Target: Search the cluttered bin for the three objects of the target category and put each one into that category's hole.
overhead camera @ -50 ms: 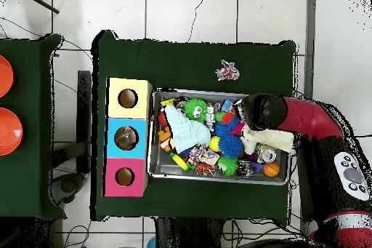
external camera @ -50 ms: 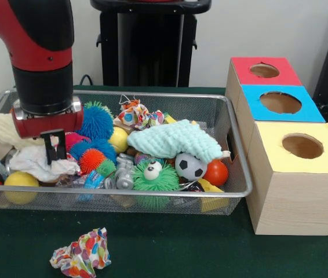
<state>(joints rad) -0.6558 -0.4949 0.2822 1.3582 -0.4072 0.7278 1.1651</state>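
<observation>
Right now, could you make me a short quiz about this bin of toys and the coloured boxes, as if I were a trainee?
1. True or false: the crumpled colourful paper ball on the green table lies inside the wire bin.
2. Multiple choice: which box top is next to the yellow one? A) red B) blue C) green
3. Fill in: the mint green cloth lies partly over a black and white ____ ball.

Key: 1 false, it lies outside the bin. 2 B, the blue box sits between the yellow box and the red box. 3 soccer.
</observation>
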